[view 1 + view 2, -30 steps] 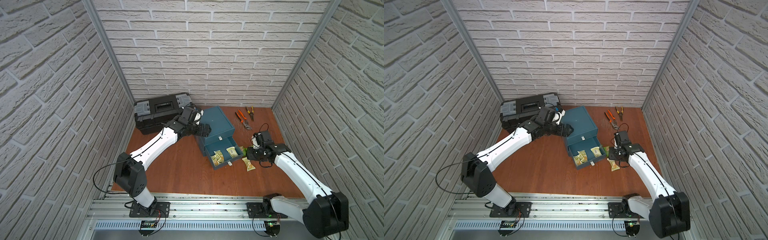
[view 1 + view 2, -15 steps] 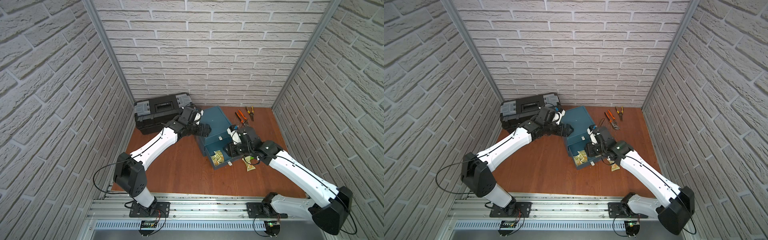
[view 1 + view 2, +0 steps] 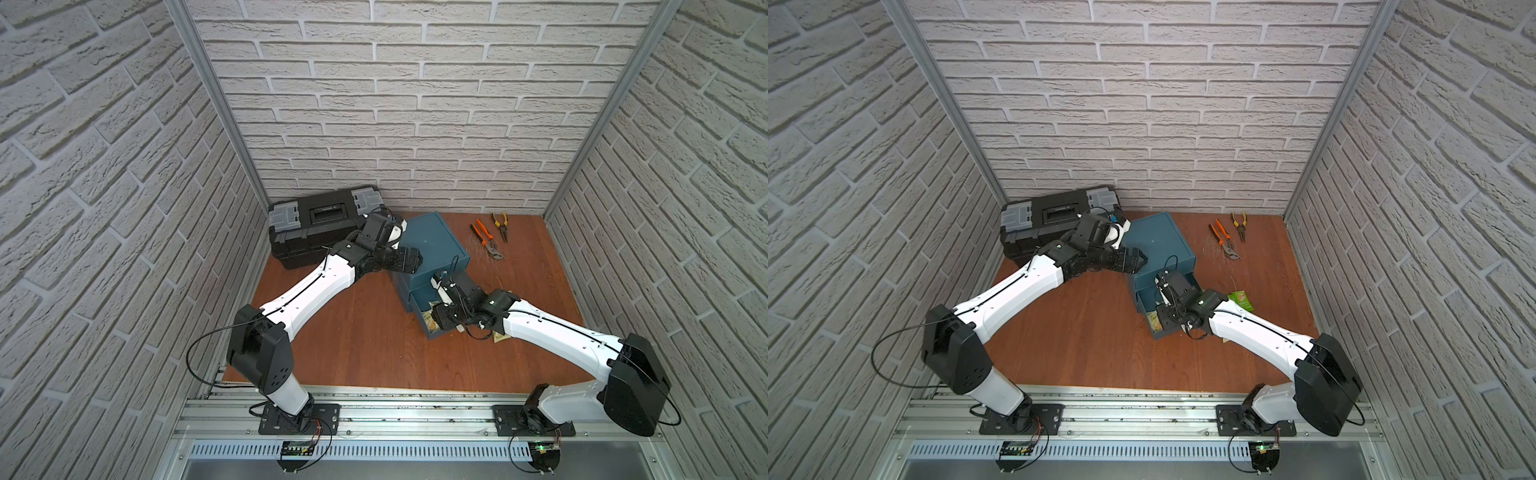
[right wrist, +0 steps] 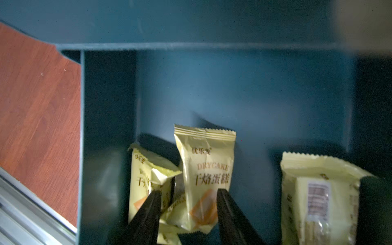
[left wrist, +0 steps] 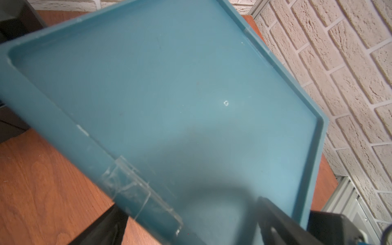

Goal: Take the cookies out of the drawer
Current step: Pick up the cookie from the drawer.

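My right gripper (image 4: pixel 189 191) sits in the open drawer (image 4: pixel 275 95), jaws partly apart astride a pale yellow cookie packet (image 4: pixel 205 169) toward its front; my left gripper (image 5: pixel 186 205) straddles the blue cabinet's (image 5: pixel 169 95) top edge, open, not clamped; a green packet (image 3: pixel 1241 300) lies on the table (image 3: pixel 1100 332) beside the drawer.

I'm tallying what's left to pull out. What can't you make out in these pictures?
Drawer, both top views: the right arm covers most of it, so remaining cookies can't be counted.
Right wrist view: the frame's edge cuts off several cookies.
Left claw: blurred and cropped in the left wrist view; it's open, but whether it rests on the cabinet is unclear.
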Controlling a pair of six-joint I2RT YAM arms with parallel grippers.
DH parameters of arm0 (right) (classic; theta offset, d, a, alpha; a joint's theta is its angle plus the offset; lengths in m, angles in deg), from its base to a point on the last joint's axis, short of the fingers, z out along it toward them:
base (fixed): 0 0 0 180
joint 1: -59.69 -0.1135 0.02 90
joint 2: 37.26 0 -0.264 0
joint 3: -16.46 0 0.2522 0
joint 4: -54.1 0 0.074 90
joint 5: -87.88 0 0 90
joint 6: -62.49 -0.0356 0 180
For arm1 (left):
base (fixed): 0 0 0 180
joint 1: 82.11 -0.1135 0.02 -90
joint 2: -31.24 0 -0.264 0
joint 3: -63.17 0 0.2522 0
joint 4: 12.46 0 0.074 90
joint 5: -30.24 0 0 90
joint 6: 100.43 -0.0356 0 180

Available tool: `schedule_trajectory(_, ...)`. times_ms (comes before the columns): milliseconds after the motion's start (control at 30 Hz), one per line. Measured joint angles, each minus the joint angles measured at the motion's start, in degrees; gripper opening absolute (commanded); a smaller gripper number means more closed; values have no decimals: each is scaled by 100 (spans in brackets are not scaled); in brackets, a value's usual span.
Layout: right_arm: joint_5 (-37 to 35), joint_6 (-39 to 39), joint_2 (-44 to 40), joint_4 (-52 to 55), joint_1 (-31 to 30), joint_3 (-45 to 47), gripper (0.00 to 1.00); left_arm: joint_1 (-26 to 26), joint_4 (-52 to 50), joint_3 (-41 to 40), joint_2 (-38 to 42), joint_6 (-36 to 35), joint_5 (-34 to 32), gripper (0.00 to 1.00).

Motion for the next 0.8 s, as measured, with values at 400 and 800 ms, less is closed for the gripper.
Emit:
schedule_trajectory(400,-243,-7,81,-450,-35,164,15,-20,0,0,0,0,24,99)
schedule_trajectory(800,-562,66,-979,101,-61,116,2,-20,4,-9,0,0,24,99)
